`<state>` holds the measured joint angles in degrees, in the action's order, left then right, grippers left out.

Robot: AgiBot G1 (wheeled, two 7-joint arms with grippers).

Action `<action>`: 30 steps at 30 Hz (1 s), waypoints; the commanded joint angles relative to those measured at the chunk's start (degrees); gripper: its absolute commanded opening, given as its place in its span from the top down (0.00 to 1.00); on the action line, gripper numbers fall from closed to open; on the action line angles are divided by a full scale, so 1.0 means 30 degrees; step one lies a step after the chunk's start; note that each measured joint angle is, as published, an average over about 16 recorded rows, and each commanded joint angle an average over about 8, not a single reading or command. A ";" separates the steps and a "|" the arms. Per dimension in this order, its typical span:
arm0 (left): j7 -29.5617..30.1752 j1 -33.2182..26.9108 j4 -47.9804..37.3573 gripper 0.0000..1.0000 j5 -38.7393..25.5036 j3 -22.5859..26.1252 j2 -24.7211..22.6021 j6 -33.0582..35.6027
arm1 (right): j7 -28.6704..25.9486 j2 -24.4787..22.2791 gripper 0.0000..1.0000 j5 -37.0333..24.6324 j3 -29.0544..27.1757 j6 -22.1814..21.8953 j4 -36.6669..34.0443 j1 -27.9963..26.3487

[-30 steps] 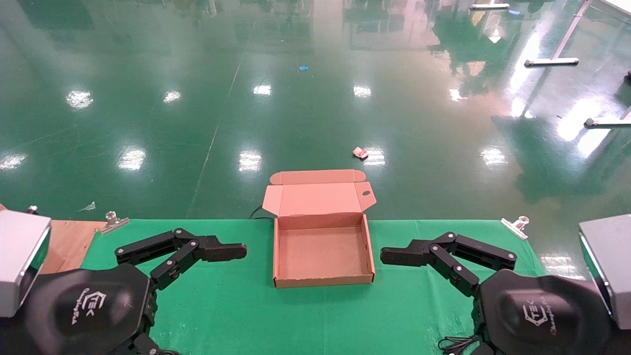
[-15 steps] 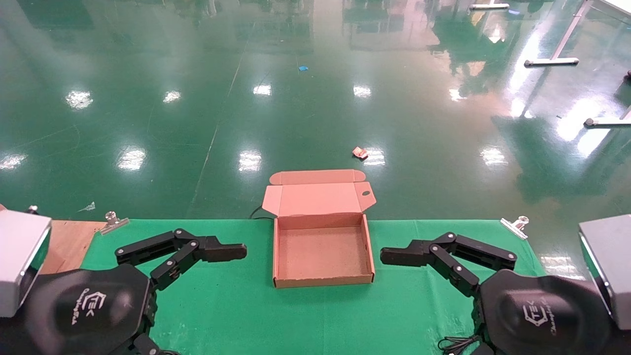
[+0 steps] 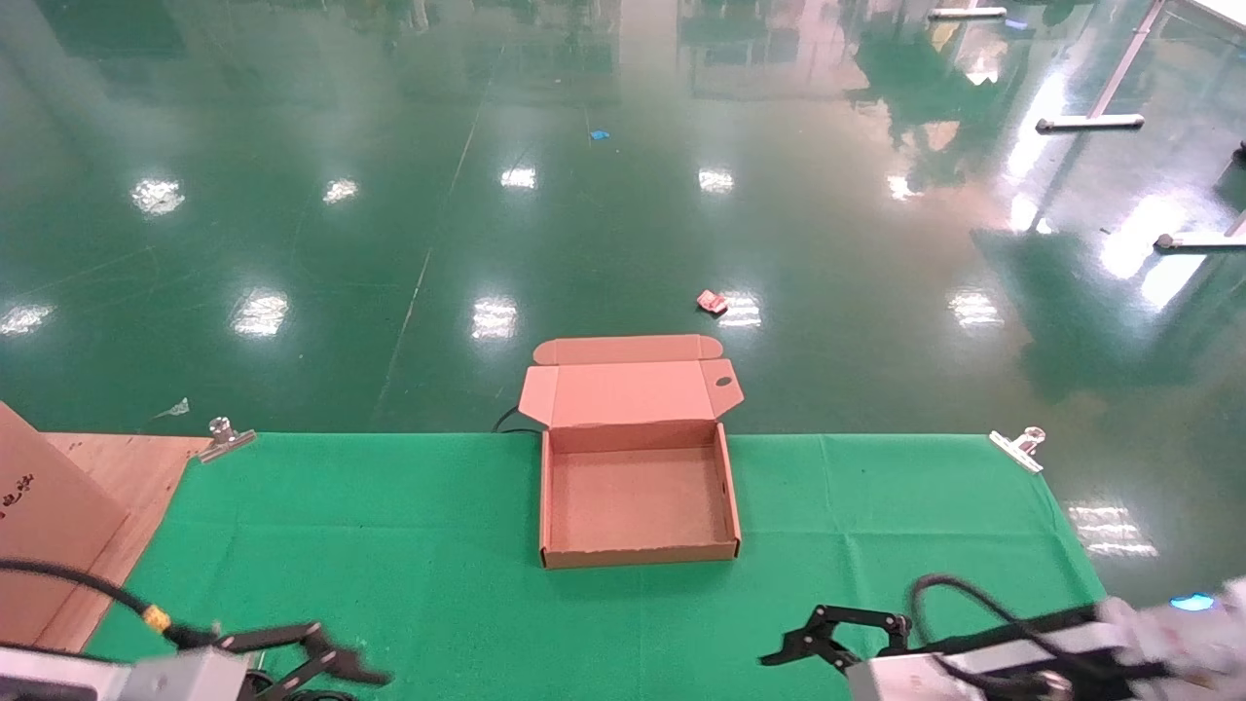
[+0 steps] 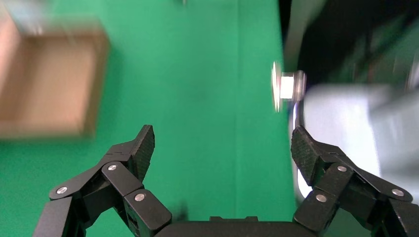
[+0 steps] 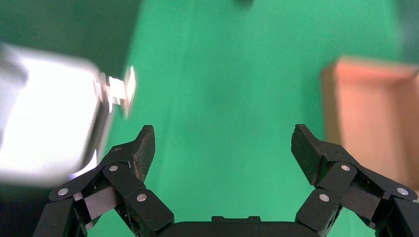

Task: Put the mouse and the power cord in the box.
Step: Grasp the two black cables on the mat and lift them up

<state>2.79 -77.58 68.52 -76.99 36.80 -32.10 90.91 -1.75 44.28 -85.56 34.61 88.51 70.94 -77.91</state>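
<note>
I see the green cloth-covered counter [image 3: 438, 584] with the shallow brown corrugated cardboard box [image 3: 638, 558] at its middle, lid hinged back, nothing inside. My left hand [image 4: 222, 150] sits low at the near left edge, fingers spread wide. My right hand [image 5: 222, 148] sits low at the near right edge, likewise spread and holding nothing.

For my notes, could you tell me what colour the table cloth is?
Green; the cloth shows best in the head view.
</note>
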 commanded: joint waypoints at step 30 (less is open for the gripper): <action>-0.7258 -0.4003 -1.2613 0.00 -0.9653 0.5670 -0.7931 -0.5924 | 0.5057 0.5798 0.00 -1.1863 0.5340 -0.5234 -1.0869 -0.2736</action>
<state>-19.13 -89.80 31.03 -105.90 53.89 -55.70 74.01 13.37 61.83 -121.10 50.64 73.10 38.42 -86.29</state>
